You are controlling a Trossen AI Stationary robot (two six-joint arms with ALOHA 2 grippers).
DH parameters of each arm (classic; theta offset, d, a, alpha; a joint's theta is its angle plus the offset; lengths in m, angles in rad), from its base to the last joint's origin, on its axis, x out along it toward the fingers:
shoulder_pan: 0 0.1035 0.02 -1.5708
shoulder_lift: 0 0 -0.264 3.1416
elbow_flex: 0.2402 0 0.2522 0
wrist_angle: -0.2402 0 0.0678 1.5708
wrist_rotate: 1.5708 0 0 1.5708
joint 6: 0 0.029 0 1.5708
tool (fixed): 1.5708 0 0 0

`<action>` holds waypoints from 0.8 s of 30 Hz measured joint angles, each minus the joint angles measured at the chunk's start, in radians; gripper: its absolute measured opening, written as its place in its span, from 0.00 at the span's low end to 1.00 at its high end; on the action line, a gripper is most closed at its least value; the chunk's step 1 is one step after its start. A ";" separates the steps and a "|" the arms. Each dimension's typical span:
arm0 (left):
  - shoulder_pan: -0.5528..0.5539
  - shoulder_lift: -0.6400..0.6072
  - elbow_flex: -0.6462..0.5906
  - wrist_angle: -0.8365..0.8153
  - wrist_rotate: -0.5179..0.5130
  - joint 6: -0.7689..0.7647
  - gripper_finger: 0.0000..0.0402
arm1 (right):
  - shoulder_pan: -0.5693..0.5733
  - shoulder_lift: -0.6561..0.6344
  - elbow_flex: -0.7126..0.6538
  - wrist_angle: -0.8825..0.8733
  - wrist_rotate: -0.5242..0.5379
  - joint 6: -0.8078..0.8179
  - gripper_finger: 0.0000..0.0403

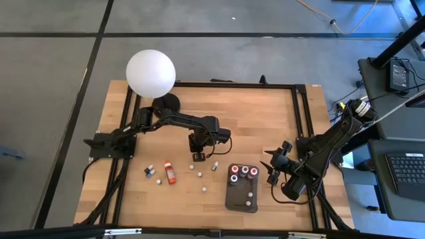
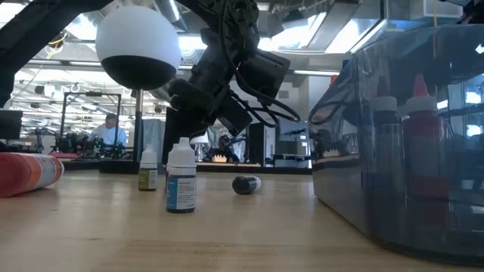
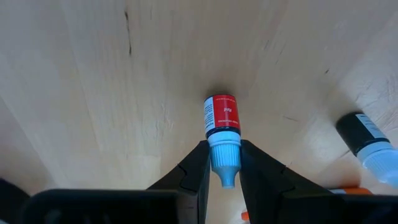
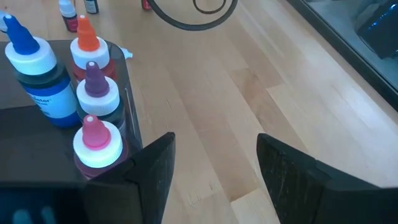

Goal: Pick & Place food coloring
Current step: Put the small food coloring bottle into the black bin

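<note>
Open wood behind the tray (image 1: 240, 196); loose bottles (image 1: 170, 172) crowding its left, right gripper (image 1: 273, 166) blocking its right.

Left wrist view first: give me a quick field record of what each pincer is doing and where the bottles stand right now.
left pincer: shut on the cap of a small red-labelled dropper bottle, over the wooden table
right pincer: open, empty, beside the dark grey tray
tray contents: several coloured-tip bottles standing at one end
loose bottles: a few on the table left of the tray, one larger red bottle lying down
</note>
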 joint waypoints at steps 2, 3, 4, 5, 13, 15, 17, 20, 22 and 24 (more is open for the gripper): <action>0.000 0.000 0.000 0.000 0.000 -0.005 0.18 | 0.000 0.000 0.000 0.000 0.000 0.000 0.56; 0.000 0.000 0.000 0.000 0.000 -0.009 0.18 | 0.000 0.000 0.000 0.000 0.000 0.000 0.56; 0.000 0.000 0.000 0.000 0.000 -0.009 0.19 | 0.000 0.000 0.000 0.000 0.000 0.000 0.56; 0.000 0.000 0.000 0.001 0.000 -0.009 0.20 | 0.000 0.000 0.000 0.000 0.000 0.000 0.56; 0.000 0.000 -0.001 0.001 0.000 0.013 0.31 | 0.000 0.000 0.000 0.000 0.000 0.000 0.56; 0.000 0.000 -0.001 0.001 0.000 0.015 0.33 | 0.000 0.000 0.000 0.000 0.000 0.000 0.56; 0.000 0.000 -0.001 0.001 0.000 0.015 0.35 | 0.000 0.000 0.000 0.000 0.000 0.000 0.56; 0.001 -0.001 0.001 -0.014 0.000 0.034 0.36 | 0.000 0.000 0.000 0.000 0.000 0.000 0.56; 0.001 -0.001 0.015 -0.041 0.000 0.049 0.37 | 0.000 0.000 0.000 0.000 0.000 0.000 0.56; 0.001 -0.002 0.034 -0.054 0.000 0.056 0.37 | 0.000 0.000 0.000 0.000 0.000 0.000 0.56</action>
